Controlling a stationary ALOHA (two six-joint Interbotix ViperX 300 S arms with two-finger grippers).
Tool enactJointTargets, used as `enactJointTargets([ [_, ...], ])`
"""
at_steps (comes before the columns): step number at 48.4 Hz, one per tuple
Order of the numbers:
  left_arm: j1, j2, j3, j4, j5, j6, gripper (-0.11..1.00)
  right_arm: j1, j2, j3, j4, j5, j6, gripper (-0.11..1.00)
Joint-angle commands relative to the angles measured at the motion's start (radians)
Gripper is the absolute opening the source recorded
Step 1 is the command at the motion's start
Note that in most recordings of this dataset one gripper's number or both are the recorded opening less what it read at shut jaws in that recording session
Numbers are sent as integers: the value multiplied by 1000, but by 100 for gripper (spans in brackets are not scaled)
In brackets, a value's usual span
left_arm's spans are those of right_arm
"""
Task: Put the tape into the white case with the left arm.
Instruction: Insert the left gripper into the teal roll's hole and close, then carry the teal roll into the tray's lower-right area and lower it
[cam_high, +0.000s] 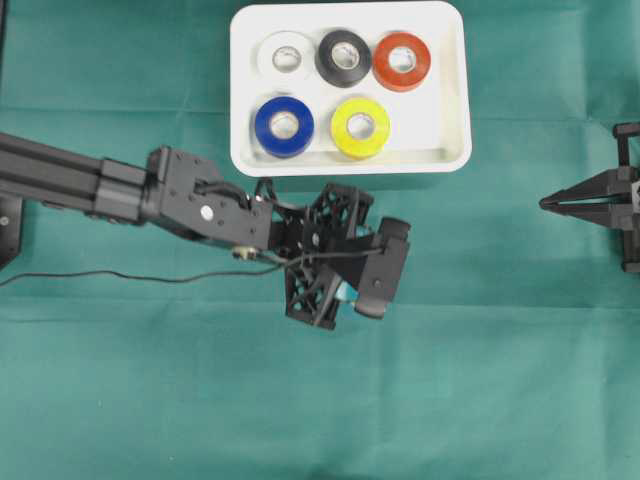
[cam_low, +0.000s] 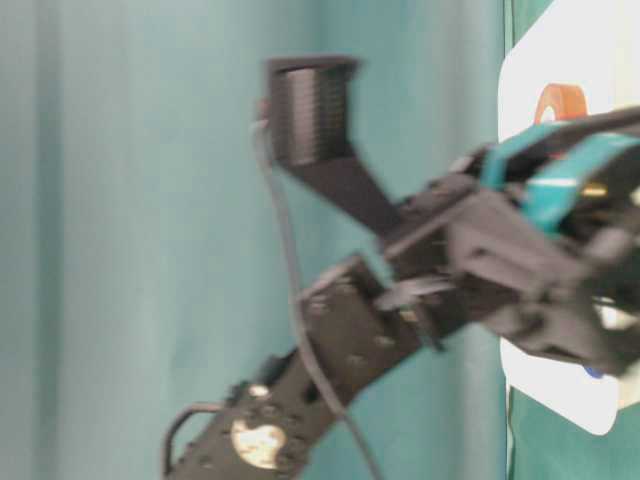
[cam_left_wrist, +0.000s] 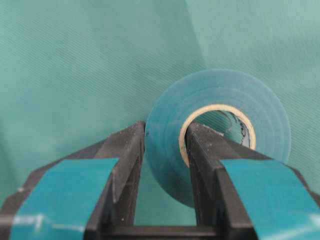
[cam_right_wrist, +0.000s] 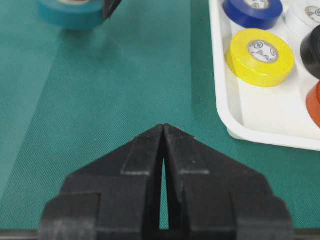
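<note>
A teal tape roll (cam_left_wrist: 220, 97) is held above the green cloth below the white case (cam_high: 442, 135). My left gripper (cam_left_wrist: 165, 131), with teal bands on its fingers, is shut on the roll's wall, one finger outside it and the other inside the cardboard core. The overhead view hides this roll almost wholly under the left gripper (cam_high: 350, 275). The right wrist view shows the same teal roll (cam_right_wrist: 70, 12) at its top left edge, held off the cloth. The case holds white, black, red, blue and yellow rolls. My right gripper (cam_right_wrist: 163, 126) is shut and holds nothing.
The right gripper (cam_high: 545, 203) hovers at the right edge of the table, well away from the case. A loose black cable (cam_high: 120, 277) trails left from the left arm. The case's near rim (cam_right_wrist: 260, 137) is close to the yellow roll (cam_right_wrist: 260, 55).
</note>
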Motion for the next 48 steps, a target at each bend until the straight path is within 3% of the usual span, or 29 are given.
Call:
enactJointTargets([
  [1, 31, -67, -15, 2, -3, 25, 24, 0, 11, -11, 0, -11, 2, -9],
  [17, 155, -112, -38, 2, 28, 169, 24, 0, 11, -11, -2, -11, 2, -9],
  [38, 272, -37, -156, 2, 28, 255, 24, 0, 11, -11, -2, -11, 2, -9],
  [48, 304, 6, -204, 2, 28, 262, 24, 0, 11, -11, 0, -12, 2, -9],
])
